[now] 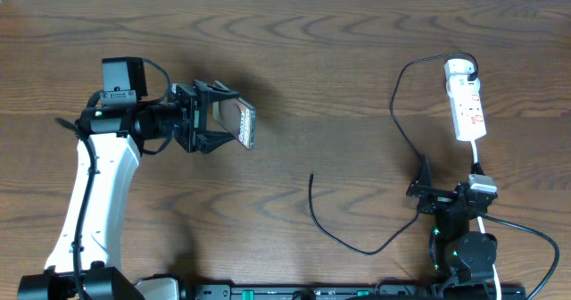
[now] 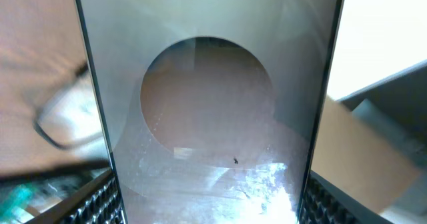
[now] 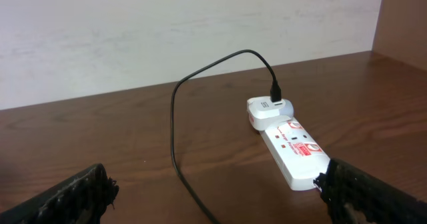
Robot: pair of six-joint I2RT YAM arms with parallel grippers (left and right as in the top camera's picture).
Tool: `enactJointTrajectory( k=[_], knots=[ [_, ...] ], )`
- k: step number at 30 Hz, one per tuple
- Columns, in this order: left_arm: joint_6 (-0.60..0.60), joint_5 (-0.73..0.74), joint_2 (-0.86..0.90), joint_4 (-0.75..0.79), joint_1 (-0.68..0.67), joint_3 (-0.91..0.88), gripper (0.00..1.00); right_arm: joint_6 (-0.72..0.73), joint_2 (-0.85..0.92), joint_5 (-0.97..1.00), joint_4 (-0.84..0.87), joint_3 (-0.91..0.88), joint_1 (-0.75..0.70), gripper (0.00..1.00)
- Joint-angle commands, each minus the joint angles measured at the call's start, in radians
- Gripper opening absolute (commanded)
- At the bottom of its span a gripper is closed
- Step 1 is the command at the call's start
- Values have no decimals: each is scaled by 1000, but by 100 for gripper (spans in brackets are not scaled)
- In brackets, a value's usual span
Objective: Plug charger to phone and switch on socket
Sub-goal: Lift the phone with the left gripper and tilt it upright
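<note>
left gripper (image 1: 223, 121) clamped on phone (image 1: 241, 124), tilted. right gripper (image 1: 421, 186) wide open, empty. charger tip (image 1: 311, 177) flat on table (image 1: 294, 50) between arms, to left of right gripper, nearer left one; tip axis points away from robot. socket (image 1: 466, 104) beyond right gripper.

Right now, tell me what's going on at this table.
The left end effector grips the phone at the left of the table. The charger runs from the socket at far right; its free tip lies loose mid-table, not in the phone. The right end effector is open and empty, facing the socket.
</note>
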Motion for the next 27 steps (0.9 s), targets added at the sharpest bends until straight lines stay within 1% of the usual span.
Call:
enactJointTrajectory(
  k=[1,5,9,27],
  knots=[
    [-287,61,-18,10,5,39,7,-14,-5,11,-4,-1,-5,99],
    [-377,60,-18,58,5,39,7,-15,-5,11,-4,-1,-5,99],
    [-431,60,-18,57,5,39,7,-14,-5,11,-4,-1,-5,99],
    [-435,61,-18,57,5,39,7,-15,-5,11,-4,-1,-5,99]
  ],
)
